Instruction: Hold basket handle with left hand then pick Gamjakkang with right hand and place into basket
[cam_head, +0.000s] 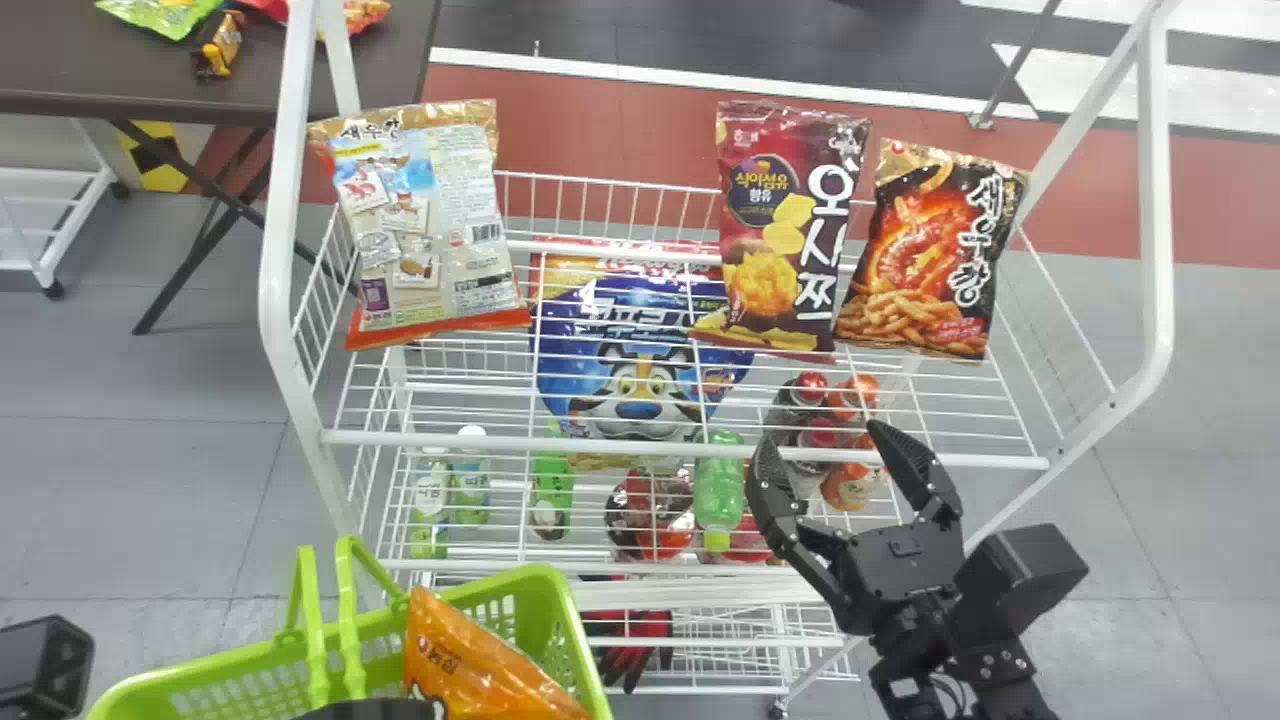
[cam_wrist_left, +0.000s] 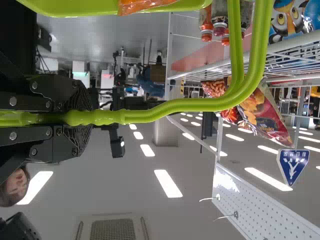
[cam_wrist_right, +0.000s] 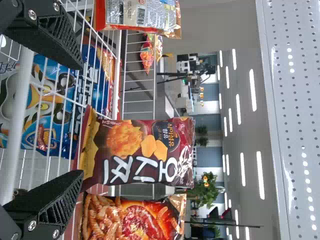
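My left gripper (cam_head: 372, 710) is at the head view's bottom edge by the green basket (cam_head: 540, 600). In the left wrist view, the left gripper (cam_wrist_left: 86, 118) is shut on the green basket handle (cam_wrist_left: 175, 106). An orange snack bag (cam_head: 470, 665) lies tilted in the basket. My right gripper (cam_head: 822, 440) stands open over the rack's front bar, its fingers empty. Beyond the right gripper (cam_wrist_right: 82, 119) stand a dark red bag (cam_head: 785, 230) and a black-and-red bag (cam_head: 930, 255); a beige bag (cam_head: 425, 225) stands at the left. Which bag is Gamjakkang, I cannot tell.
The white wire rack (cam_head: 690, 460) has a front bar and side posts near the right arm. Lower down are a blue cereal bag (cam_head: 640, 350), bottles (cam_head: 718, 490) and red gloves (cam_head: 630, 645). A dark table (cam_head: 80, 60) with snacks stands at the back left.
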